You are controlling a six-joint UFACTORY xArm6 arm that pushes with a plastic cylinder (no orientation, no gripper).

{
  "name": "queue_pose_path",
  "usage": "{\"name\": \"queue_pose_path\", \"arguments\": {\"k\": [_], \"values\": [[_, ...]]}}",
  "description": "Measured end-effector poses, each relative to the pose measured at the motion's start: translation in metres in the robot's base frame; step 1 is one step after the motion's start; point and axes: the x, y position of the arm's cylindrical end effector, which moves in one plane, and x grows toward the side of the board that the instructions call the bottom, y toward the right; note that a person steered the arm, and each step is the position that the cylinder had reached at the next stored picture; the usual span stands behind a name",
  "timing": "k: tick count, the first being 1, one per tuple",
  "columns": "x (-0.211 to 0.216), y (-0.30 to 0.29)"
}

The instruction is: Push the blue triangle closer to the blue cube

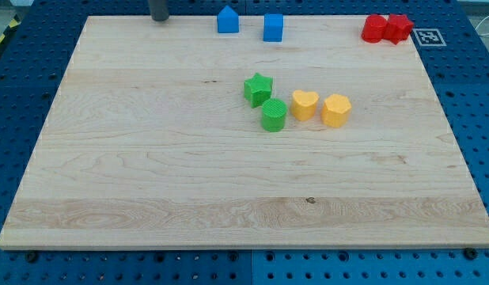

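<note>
The blue triangle [227, 20] sits near the board's top edge, a little left of centre. The blue cube [273, 27] stands just to its right, a small gap between them. My tip [160, 19] is at the view's top, left of the blue triangle and well apart from it, at the board's top edge.
A green star [258, 89] and a green cylinder [274, 115] touch near the centre. A yellow heart [305, 104] and a yellow hexagon [335, 110] lie to their right. Two red blocks [386, 28] sit at the top right. The wooden board [149, 182] lies on a blue pegboard.
</note>
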Motion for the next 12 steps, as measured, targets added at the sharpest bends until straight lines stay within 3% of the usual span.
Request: {"name": "queue_pose_path", "arguments": {"k": [7,12], "values": [[0.001,0.137],[0.002,0.102]]}}
